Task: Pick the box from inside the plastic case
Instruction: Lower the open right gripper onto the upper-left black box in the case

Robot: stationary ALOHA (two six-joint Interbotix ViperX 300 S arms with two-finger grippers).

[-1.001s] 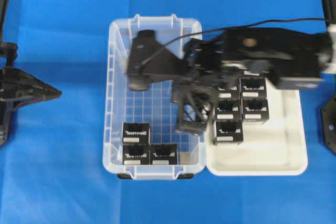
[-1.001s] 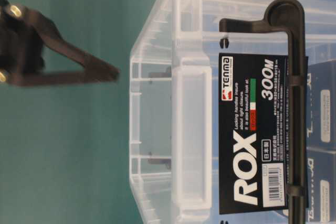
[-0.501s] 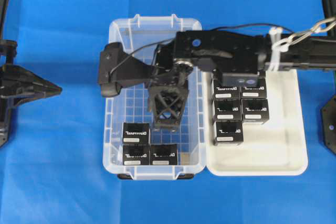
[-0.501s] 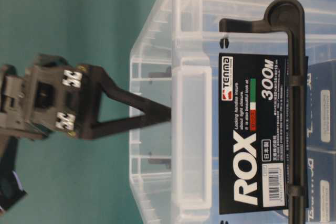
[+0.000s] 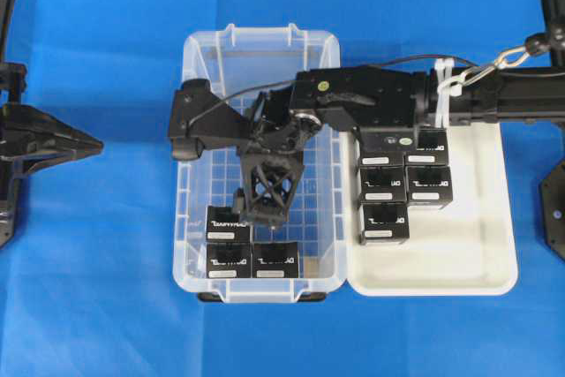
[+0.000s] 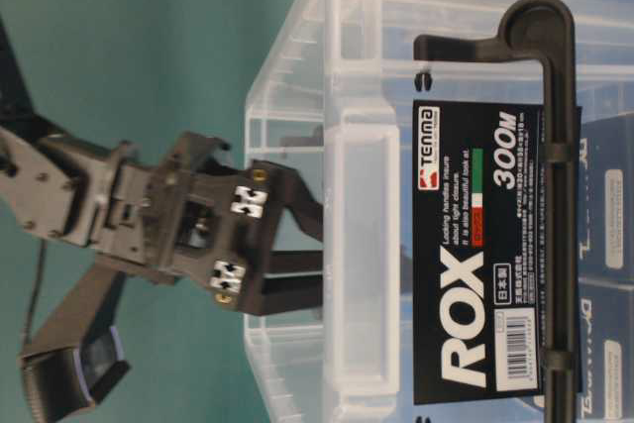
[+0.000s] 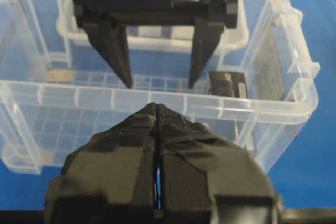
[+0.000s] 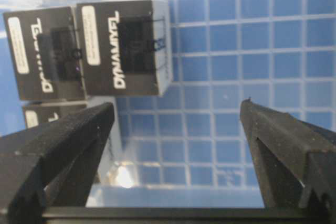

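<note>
Inside the plastic case (image 5: pixel 196 218), your right gripper (image 5: pixel 256 212) hangs with fingers (image 8: pixel 63 140) spread wide over the box (image 5: pixel 229 222); left gripper (image 7: pixel 156 116) fingers pressed together.

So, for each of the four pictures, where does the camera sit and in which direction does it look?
Overhead: above, looking down at the clear rectangular plastic case and white shallow tray; both arms show.
Table-level: low, outside the case's labelled wall; right claw shows.
Left wrist: beside the case, looking across; shut left claw.
Right wrist: above the case, looking down at small black lettered boxes; open claw.
Shared: all views show the case.
</note>
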